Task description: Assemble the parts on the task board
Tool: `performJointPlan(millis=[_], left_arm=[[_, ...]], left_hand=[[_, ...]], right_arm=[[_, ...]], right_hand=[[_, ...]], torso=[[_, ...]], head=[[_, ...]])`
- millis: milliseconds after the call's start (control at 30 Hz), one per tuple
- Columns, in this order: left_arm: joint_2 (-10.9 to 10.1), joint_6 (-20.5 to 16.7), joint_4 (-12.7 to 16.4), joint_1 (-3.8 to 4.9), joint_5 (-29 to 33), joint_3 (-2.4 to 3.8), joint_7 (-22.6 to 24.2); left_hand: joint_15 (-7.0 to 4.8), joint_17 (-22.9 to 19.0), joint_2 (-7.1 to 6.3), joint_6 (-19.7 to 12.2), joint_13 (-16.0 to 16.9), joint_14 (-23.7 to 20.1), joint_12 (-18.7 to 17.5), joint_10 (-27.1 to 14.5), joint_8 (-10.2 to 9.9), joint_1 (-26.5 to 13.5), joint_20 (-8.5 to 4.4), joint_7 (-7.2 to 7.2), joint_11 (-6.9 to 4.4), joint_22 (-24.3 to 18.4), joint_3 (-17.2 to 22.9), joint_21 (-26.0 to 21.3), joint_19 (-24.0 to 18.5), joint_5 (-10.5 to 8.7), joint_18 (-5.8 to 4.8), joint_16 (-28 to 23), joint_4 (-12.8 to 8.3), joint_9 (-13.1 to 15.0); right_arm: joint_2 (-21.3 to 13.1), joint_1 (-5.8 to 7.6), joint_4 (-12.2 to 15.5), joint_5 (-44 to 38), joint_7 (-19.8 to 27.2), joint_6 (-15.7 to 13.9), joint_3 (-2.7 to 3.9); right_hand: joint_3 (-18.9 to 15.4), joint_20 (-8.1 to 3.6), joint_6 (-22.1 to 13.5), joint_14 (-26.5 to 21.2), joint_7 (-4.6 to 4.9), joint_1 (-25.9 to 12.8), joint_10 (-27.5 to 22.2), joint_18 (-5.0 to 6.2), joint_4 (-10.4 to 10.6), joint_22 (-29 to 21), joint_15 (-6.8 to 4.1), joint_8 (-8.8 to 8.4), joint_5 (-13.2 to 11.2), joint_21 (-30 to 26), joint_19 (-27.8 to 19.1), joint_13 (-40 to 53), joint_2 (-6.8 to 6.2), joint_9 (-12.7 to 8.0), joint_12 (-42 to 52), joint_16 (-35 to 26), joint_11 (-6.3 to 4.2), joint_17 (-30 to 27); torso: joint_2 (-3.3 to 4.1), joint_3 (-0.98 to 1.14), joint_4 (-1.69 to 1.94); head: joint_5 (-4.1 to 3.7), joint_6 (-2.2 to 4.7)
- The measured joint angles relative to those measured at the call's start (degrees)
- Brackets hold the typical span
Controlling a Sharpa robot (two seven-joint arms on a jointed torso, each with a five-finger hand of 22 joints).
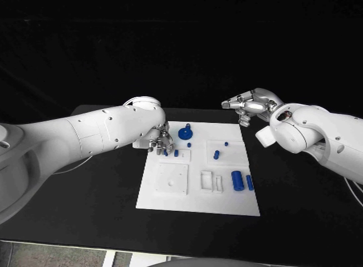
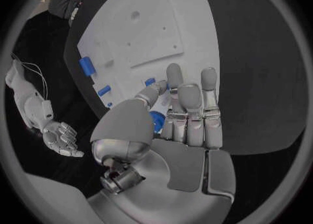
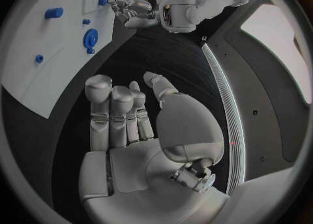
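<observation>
On the near part of the white task board (image 1: 199, 201) lie two blue cylinders (image 1: 238, 181), side by side at its right, untouched, next to a pair of white rectangular blocks and a square white plate. Farther in, a short blue peg (image 1: 217, 155) stands in a raised panel. Beyond that, the left hand (image 1: 161, 143) hovers low over the board's far-left corner, fingers pointing down at two small blue pegs (image 1: 171, 153); in the left wrist view its fingers (image 2: 189, 104) are close together and a blue piece shows just behind them, but I cannot tell whether it is pinched. A good placement calls for a vertical approach, light pressure, and checking that the peg sits straight. A blue round knob (image 1: 185, 133) stands just beyond. Farthest, the right hand (image 1: 250, 105) hangs clear of the board's far-right corner, its fingers loosely apart and holding nothing.
</observation>
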Motion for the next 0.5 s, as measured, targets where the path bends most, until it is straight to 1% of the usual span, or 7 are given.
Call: performJointPlan(millis=[67, 133, 200, 267, 333, 400, 500], left_arm=[[0.0, -0.3, 0.2, -0.02, 0.1, 0.02, 0.0], [0.0, -0.6, 0.3, -0.04, 0.2, 0.04, 0.0], [0.0, -0.8, 0.4, -0.05, 0.3, 0.05, 0.0], [0.0, -1.0, 0.5, -0.09, 0.5, 0.08, 0.2], [0.1, -1.1, 0.7, -0.15, 0.8, 0.09, 0.4], [0.1, -1.1, 0.8, -0.17, 1.0, 0.09, 0.5], [0.0, -1.1, 0.9, -0.17, 1.2, 0.09, 0.7]], left_hand=[[0.00, 0.0, -0.19, 0.1, 0.2, 0.0, 0.0, 0.0, 0.2, 0.2, -0.21, 0.08, 0.01, 0.0, 0.3, -0.4, 0.2, -0.11, 0.00, -0.2, 0.1, -0.6], [0.00, 0.0, -0.41, 0.4, 0.3, 0.0, 0.0, 0.1, 0.3, 0.4, -0.01, 0.05, 0.13, 0.0, 0.5, -0.7, 0.4, -0.45, 0.00, -0.2, 0.3, -1.0], [-0.09, 0.0, -0.61, 0.5, 0.5, 0.1, 0.0, 0.2, 0.4, 0.6, -0.18, -0.04, 0.23, 0.0, 0.8, -1.3, 0.6, -0.88, 0.00, -0.2, 0.6, -1.4], [-0.10, 0.0, -0.70, 0.5, 0.5, 0.1, 0.0, 0.2, 0.3, 0.7, -0.10, -0.05, 0.23, 0.0, 0.9, -1.3, 0.9, -0.90, 0.00, -0.2, 0.7, -2.1], [-0.05, 0.0, -1.06, 0.5, 0.6, 0.2, 0.0, 0.2, 0.3, 1.1, -0.10, -0.06, 0.24, 0.0, 0.9, -1.7, 0.9, -1.08, 0.00, -0.2, 0.7, -2.2], [-0.05, 0.1, -1.35, 0.8, 0.6, 0.3, 0.0, 0.2, 0.3, 1.3, -0.10, 0.20, 0.24, 0.0, 1.1, -1.7, 0.9, -1.33, 0.00, -0.2, 0.9, -3.9], [-0.05, 0.2, -1.43, 1.1, 0.7, 0.3, 0.0, 0.2, 0.3, 1.4, -0.10, 0.46, 0.24, 0.0, 1.1, -1.7, 0.9, -1.34, 0.00, -0.2, 0.9, -5.9]], right_arm=[[0.0, -0.01, 0.0, 0.0, 0.0, 0.0, 0.00], [0.0, -0.01, 0.0, 0.0, 0.0, 0.1, 0.00], [0.0, -0.03, 0.0, 0.0, 0.0, 0.1, 0.00], [0.0, -0.03, 0.0, 0.0, 0.0, 0.1, 0.00], [0.0, -0.04, -0.1, 0.0, 0.0, 0.2, 0.00], [0.0, -0.06, -0.1, 0.0, 0.0, 0.2, 0.00], [0.0, -0.09, -0.1, 0.0, -0.1, 0.2, 0.00]], right_hand=[[0.0, 0.00, 0.0, 0.0, 0.00, 0.0, 0.0, 0.00, 0.0, 0.0, 0.00, 0.00, 0.0, 0.0, 0.0, 0.0, 0.00, 0.0, 0.0, 0.0, 0.00, 0.0], [0.0, 0.00, 0.0, 0.0, 0.00, 0.0, 0.0, 0.00, 0.0, 0.0, 0.00, 0.00, 0.0, 0.0, 0.0, 0.0, 0.00, 0.0, 0.0, 0.0, 0.00, 0.0], [0.0, 0.00, 0.0, 0.0, 0.00, 0.0, 0.0, 0.00, 0.0, 0.0, 0.00, 0.00, 0.0, 0.0, 0.0, 0.0, 0.00, 0.0, 0.0, 0.0, 0.00, 0.0], [0.0, 0.00, 0.0, 0.0, 0.00, 0.0, 0.0, 0.00, 0.0, 0.0, 0.00, 0.00, 0.0, 0.0, 0.0, 0.0, 0.00, 0.0, 0.0, 0.0, 0.00, 0.0], [0.0, 0.00, 0.0, 0.0, 0.00, 0.0, 0.0, 0.00, 0.0, 0.0, 0.00, 0.00, 0.0, 0.0, 0.0, 0.0, 0.00, 0.0, 0.0, 0.0, 0.00, 0.0], [0.0, 0.00, 0.0, 0.0, 0.00, 0.0, 0.0, 0.00, 0.0, 0.0, 0.00, 0.00, 0.0, 0.0, 0.0, 0.0, 0.00, 0.0, 0.0, 0.0, 0.00, 0.0], [0.2, 0.00, 0.0, 0.0, 0.00, 0.0, 0.0, 0.00, 0.2, 0.0, 0.00, 0.00, 0.0, 0.0, 0.0, 0.0, 0.00, 0.0, 0.0, 0.0, 0.00, 0.0]], torso=[[0.01, 0.01, 0.00], [0.01, 0.01, 0.00], [0.02, 0.01, 0.00], [0.03, 0.01, -0.01], [0.03, 0.01, -0.01], [0.04, 0.01, -0.01], [0.04, 0.01, -0.01]], head=[[-0.02, 0.03], [-0.03, 0.06], [-0.03, 0.06], [-0.04, 0.02], [-0.04, -0.01], [-0.04, -0.03], [-0.04, -0.07]])
